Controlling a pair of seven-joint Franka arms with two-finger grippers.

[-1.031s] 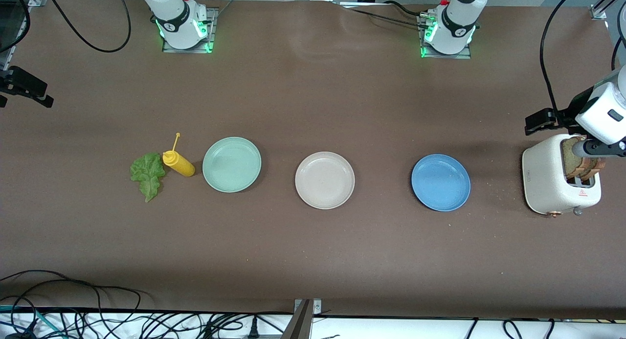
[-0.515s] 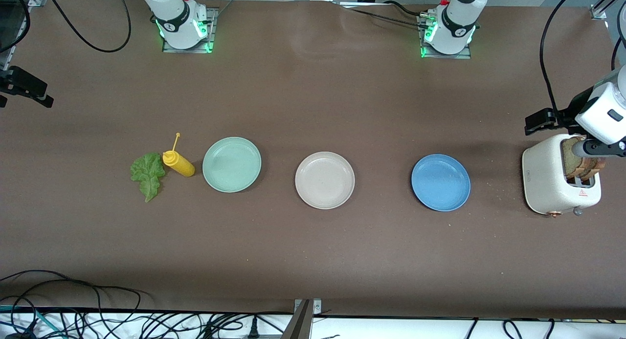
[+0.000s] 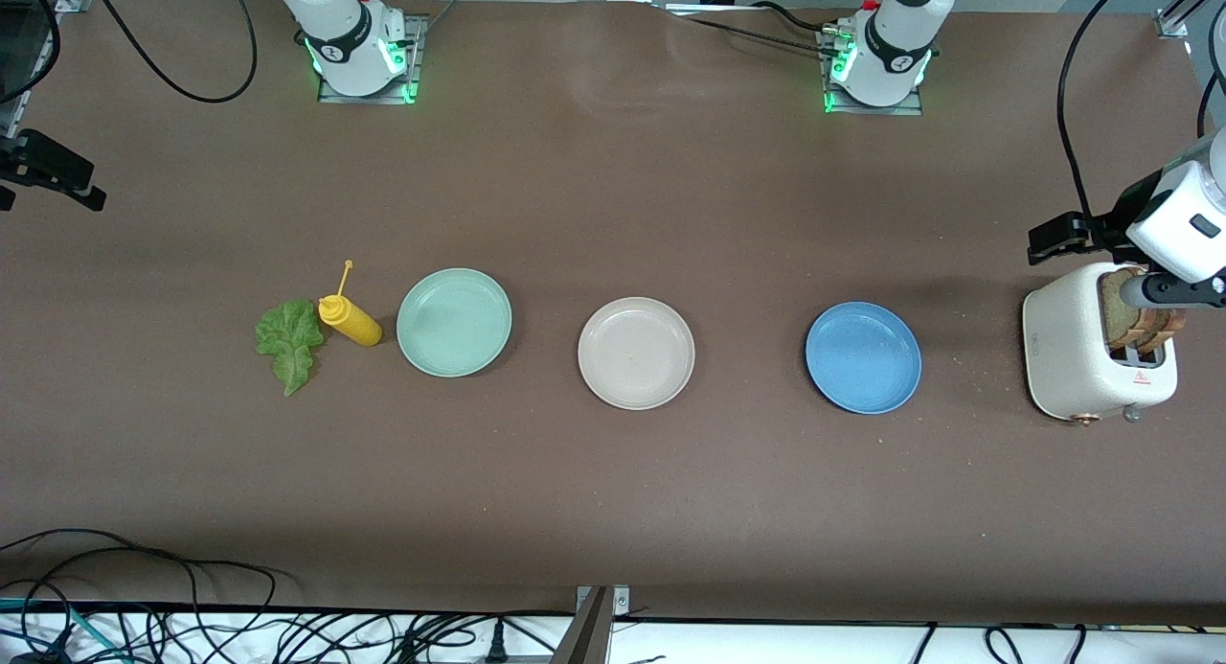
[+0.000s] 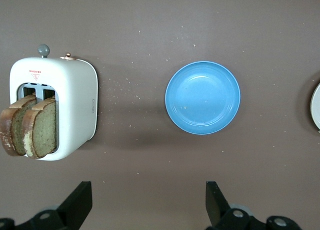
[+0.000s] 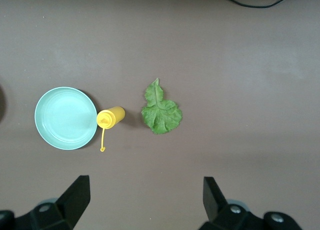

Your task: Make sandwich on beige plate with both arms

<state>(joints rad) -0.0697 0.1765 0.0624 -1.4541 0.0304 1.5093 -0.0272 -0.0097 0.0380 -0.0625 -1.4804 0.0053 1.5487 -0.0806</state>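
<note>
At the middle of the table's near row sits the beige plate, round, shallow, matte, with a raised rim and nothing on it. No sandwich exists yet; its parts lie well apart along that row.

Taking the beige plate as the dial's centre in the front view, a glossy blue plate lies at three o'clock. Farther out on that line stands a rounded, speckled off-white toaster. Two brown-crusted, coarse-crumbed bread slices stand upright in its slots.

At nine o'clock lies a mint-green plate, just beside it a yellow squeeze bottle tipped on its side with a thin nozzle. Touching or nearly touching the bottle is a ruffled lettuce leaf, thin and limp-looking.

Above the row, the left gripper hangs over the table just beside the toaster, jaws spread wide and holding nothing. The right gripper hovers high over the table near the lettuce, likewise spread wide and empty, apparently waiting.

At about eleven and one o'clock, farthest off, stand the two green-lit bases.

My reading is that the task is at its opening step, fetching the first slice. That calls for lowering the left gripper squarely over one slice, pinching its flat faces gently since toast crumbles, and lifting straight up clear of the slot.
</note>
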